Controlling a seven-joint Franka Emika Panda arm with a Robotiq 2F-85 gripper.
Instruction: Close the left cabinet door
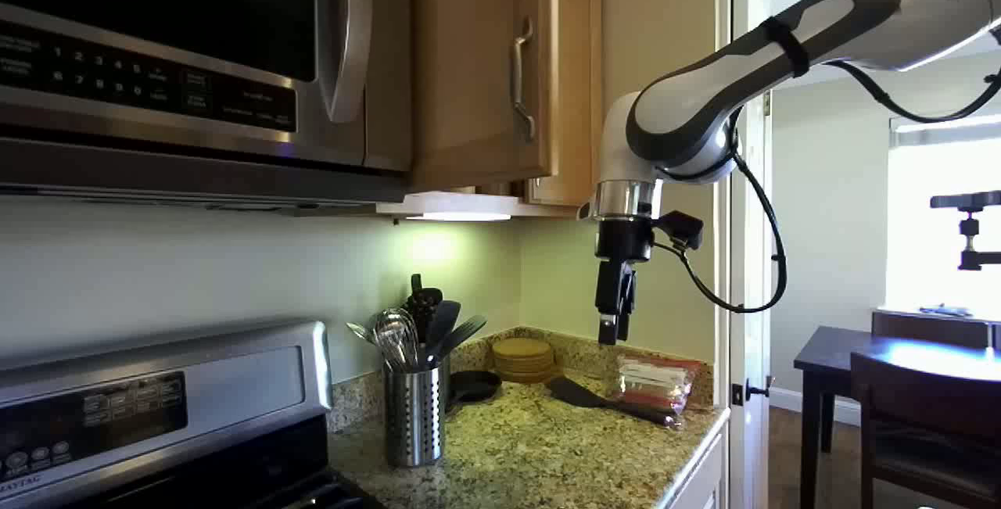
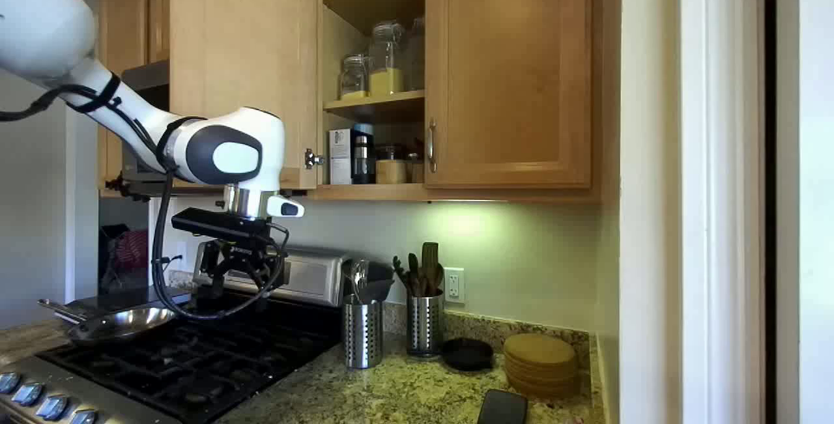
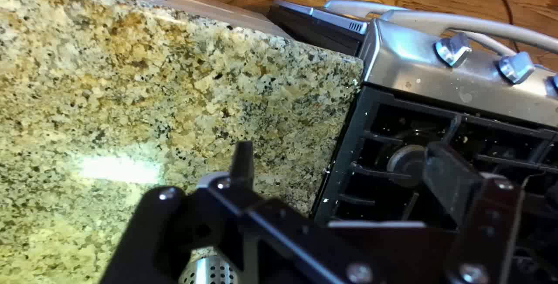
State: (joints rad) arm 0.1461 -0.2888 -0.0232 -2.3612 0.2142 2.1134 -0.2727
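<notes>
The left cabinet door (image 1: 469, 63) is honey-coloured wood with a silver bar handle (image 1: 522, 79) near its lower free corner. It stands open; its inner face (image 2: 247, 53) shows in an exterior view, with a hinge beside the shelves. The handle is hidden there. My gripper shows in both exterior views (image 1: 616, 327) (image 2: 236, 290), pointing down, lower than the door's bottom edge and apart from it. In the wrist view my gripper (image 3: 342, 162) has its fingers wide apart with nothing between them, above the border of counter and stove. The door is out of the wrist view.
The closed right cabinet door (image 2: 508, 72) adjoins open shelves with jars (image 2: 386, 59). A microwave (image 1: 156, 48) is beside the left door. Below are a stove (image 2: 189, 359), a pan (image 2: 124, 325), utensil holders (image 2: 362, 333) (image 2: 425, 323) and a granite counter (image 1: 500, 446).
</notes>
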